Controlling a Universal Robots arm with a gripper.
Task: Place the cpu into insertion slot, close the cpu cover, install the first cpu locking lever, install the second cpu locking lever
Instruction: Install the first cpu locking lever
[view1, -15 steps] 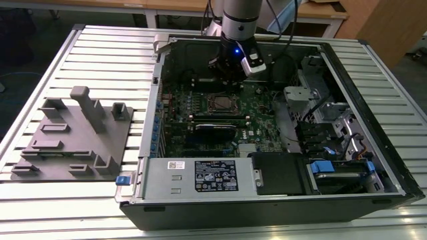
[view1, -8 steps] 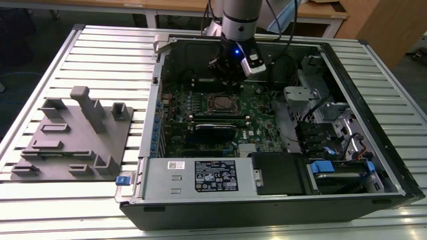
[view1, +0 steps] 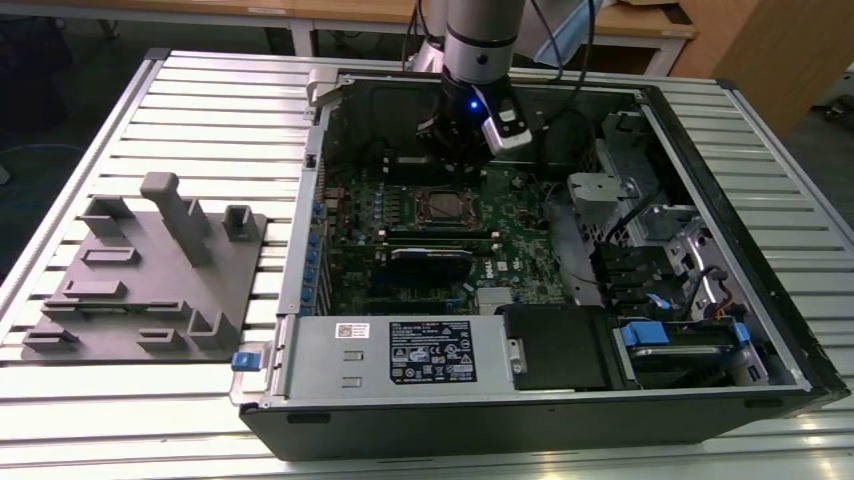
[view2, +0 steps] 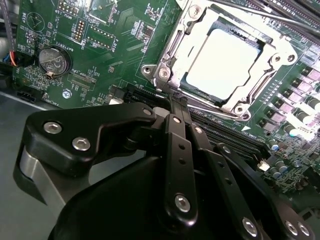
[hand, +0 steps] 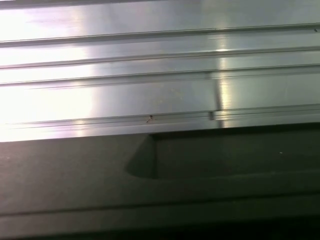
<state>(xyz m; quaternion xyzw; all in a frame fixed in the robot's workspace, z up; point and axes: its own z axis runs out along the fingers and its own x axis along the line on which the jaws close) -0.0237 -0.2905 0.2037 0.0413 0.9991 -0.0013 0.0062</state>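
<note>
The gripper (view2: 176, 102) is clenched, mid-frame in the second wrist view. The cpu (view2: 223, 64), framed by the cpu cover (view2: 192, 37), lies just upper right.

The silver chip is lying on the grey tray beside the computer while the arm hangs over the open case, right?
Not quite: the cpu sits on the motherboard, framed by the cpu cover, as the second wrist view shows. The arm does hang over the open case.

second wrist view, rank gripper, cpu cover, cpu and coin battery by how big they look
1. gripper, though its nearness to the camera inflates it
2. cpu cover
3. cpu, framed inside the cover
4. coin battery
</note>
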